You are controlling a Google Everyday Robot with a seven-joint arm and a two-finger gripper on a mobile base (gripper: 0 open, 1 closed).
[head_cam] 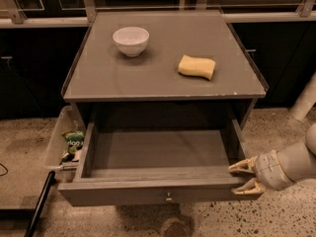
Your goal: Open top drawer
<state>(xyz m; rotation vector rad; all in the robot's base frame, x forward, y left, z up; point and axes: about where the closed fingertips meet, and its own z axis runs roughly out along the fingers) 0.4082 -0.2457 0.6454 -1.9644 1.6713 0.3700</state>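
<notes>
The top drawer (158, 191) of the grey cabinet stands pulled far out toward the camera. Its shallow grey box is empty inside. A small round metal knob (169, 198) sits at the centre of its front. My gripper (242, 177) comes in from the right on a pale arm and sits at the drawer's right front corner. Its two tan fingertips (239, 167) are spread apart, one above the other, close by the corner.
A white bowl (131, 40) and a yellow sponge (196, 66) lie on the cabinet top (163, 78). A clear bin (61, 137) with a green packet hangs at the cabinet's left side. A black pole (39, 206) leans at the lower left. Speckled floor surrounds the cabinet.
</notes>
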